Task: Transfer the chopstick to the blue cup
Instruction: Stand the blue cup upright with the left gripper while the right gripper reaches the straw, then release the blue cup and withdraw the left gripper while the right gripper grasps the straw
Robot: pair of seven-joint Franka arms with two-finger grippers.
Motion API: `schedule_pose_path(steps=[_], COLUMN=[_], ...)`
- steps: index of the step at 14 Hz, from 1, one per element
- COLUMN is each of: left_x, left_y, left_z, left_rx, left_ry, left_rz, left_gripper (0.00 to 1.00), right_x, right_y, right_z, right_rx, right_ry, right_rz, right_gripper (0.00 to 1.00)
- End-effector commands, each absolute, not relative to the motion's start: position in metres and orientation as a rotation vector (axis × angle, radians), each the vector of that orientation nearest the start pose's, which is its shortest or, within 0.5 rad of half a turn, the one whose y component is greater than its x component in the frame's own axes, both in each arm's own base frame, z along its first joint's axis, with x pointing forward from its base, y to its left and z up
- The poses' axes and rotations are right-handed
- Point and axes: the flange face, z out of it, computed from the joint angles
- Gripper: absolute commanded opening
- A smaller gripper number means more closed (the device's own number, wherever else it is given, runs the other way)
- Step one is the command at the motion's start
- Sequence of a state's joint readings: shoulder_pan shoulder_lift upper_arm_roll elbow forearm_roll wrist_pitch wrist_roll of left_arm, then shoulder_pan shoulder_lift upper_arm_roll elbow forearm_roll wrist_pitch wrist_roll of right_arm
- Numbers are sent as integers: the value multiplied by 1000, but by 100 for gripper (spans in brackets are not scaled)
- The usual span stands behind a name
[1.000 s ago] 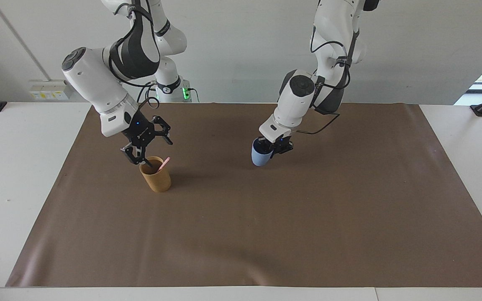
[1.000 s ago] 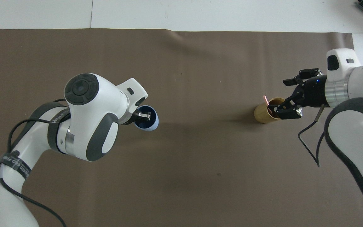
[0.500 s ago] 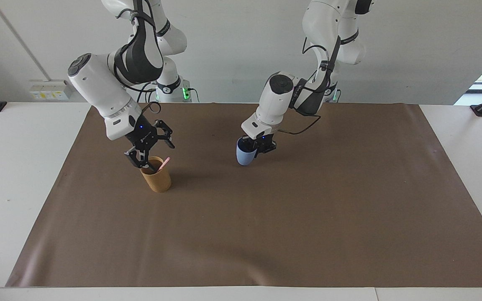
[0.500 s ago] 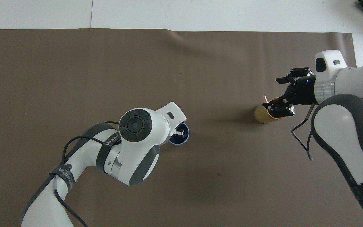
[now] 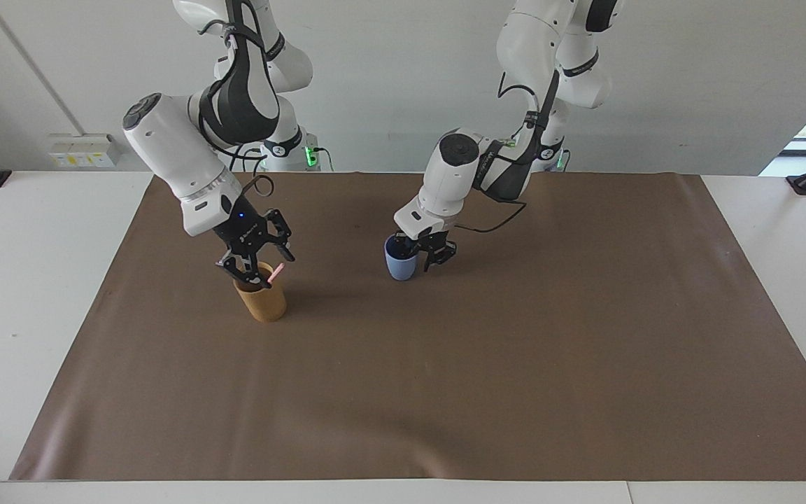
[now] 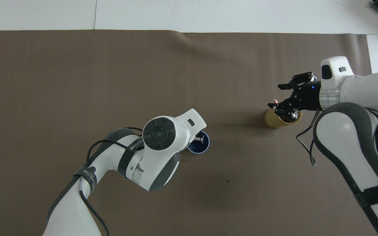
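A small light-blue matte cup [image 5: 401,266] with a rounded base stands upright on the brown paper mat [image 5: 515,392], just left of centre in the facing view and just below centre in the overhead view. The left gripper [image 5: 422,253] is at this cup, one finger down inside its mouth and the other outside the wall; whether the fingers clamp the rim or stand loose cannot be told. A tan-brown cylindrical cup [image 5: 262,297] stands left of centre in the facing view, toward the right arm's end of the table. A thin pale-pink chopstick [image 5: 276,273] leans out of it, its tip above the rim. The right gripper [image 5: 255,263] hangs over the tan-brown cup's mouth with its black fingers parted on either side of the chopstick, not visibly pinching it.
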State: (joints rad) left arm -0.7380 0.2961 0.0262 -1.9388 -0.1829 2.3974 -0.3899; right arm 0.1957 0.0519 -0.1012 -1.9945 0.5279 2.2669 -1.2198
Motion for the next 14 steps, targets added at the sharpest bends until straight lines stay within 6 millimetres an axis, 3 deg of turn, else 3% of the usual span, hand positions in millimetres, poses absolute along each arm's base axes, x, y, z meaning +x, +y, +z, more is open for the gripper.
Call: schedule_pose_path(steps=[1, 2, 3, 7, 11, 14], left_x=[480, 485, 483, 500, 520, 534], left_y=[-396, -381, -370, -286, -190, -142], left_z=[385, 394, 409, 460, 502, 542], left_rx=[-3327, -3322, -3315, -3270, -3214, -3203], left_ry=[299, 263, 252, 229, 265, 363], left_rz=[-142, -107, -70, -8, -30, -60], left_gripper=[100, 100, 100, 100, 100, 100], right_x=[581, 581, 581, 582, 583, 584], right_y=[71, 71, 70, 66, 65, 69], right_z=[448, 448, 449, 449, 450, 464], right_rx=[-2454, -2453, -2450, -2440, -2422, -2412], right_ry=[-1377, -1381, -1386, -1387, -1417, -1416], right_rz=[-629, -630, -634, -648, -642, -653], right_gripper=[71, 69, 61, 2, 0, 0])
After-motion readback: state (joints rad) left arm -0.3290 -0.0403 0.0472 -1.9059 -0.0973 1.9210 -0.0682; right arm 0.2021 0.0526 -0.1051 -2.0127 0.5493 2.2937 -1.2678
